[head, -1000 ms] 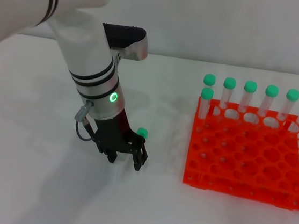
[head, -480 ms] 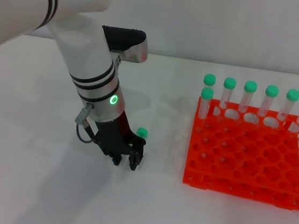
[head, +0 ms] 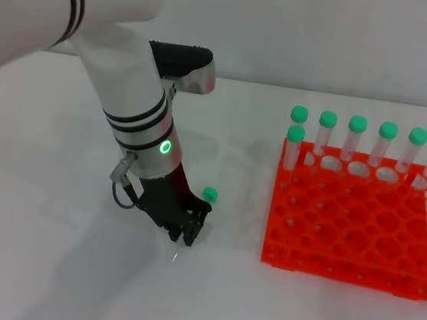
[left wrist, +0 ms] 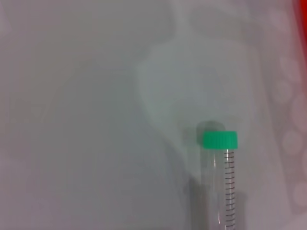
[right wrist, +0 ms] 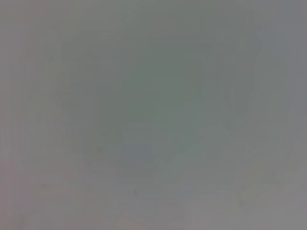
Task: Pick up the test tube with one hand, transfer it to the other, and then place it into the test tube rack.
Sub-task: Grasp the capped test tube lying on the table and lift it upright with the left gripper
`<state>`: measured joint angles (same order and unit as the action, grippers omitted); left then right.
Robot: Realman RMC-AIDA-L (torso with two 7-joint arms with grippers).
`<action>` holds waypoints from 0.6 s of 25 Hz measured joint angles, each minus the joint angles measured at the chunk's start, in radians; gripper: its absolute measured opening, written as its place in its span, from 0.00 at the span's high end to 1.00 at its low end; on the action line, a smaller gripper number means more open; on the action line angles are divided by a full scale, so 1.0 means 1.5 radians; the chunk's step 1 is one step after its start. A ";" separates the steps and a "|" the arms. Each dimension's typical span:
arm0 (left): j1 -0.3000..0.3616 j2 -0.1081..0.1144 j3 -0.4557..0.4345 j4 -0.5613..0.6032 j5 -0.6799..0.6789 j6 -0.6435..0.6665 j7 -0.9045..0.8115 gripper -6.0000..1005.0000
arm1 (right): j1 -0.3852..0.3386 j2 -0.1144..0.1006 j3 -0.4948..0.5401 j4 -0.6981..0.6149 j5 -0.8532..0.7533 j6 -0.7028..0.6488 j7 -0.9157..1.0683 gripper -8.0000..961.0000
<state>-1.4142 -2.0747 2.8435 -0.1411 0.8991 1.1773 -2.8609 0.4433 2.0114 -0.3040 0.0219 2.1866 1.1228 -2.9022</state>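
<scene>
Your left arm (head: pixel 131 108) comes in from the upper left of the head view, white shell with paired black rings, green light lit at the wrist. It angles steeply down toward the counter (head: pixel 47 265). Left tool (head: pixel 187 233) sits low, just over the counter, black fingers (head: pixel 179 222) drawn together around the test tube (head: pixel 202 202), tube tilted, green cap up and away from the wrist. Your right arm and right tool aren't visible in any view.
</scene>
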 joint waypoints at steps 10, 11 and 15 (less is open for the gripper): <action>0.005 0.001 0.000 0.006 -0.002 -0.014 0.006 0.83 | 0.000 -0.002 -0.001 0.000 0.001 0.000 0.000 0.11; 0.005 0.001 0.000 0.005 -0.001 -0.016 0.008 0.83 | -0.001 -0.002 -0.001 0.000 0.001 0.000 0.000 0.11; 0.007 0.002 0.000 0.005 -0.001 -0.018 0.014 0.83 | -0.001 -0.002 0.002 0.000 0.002 0.000 0.000 0.11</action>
<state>-1.4039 -2.0724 2.8439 -0.1333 0.8969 1.1504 -2.8403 0.4421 2.0079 -0.3013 0.0215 2.1893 1.1229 -2.9015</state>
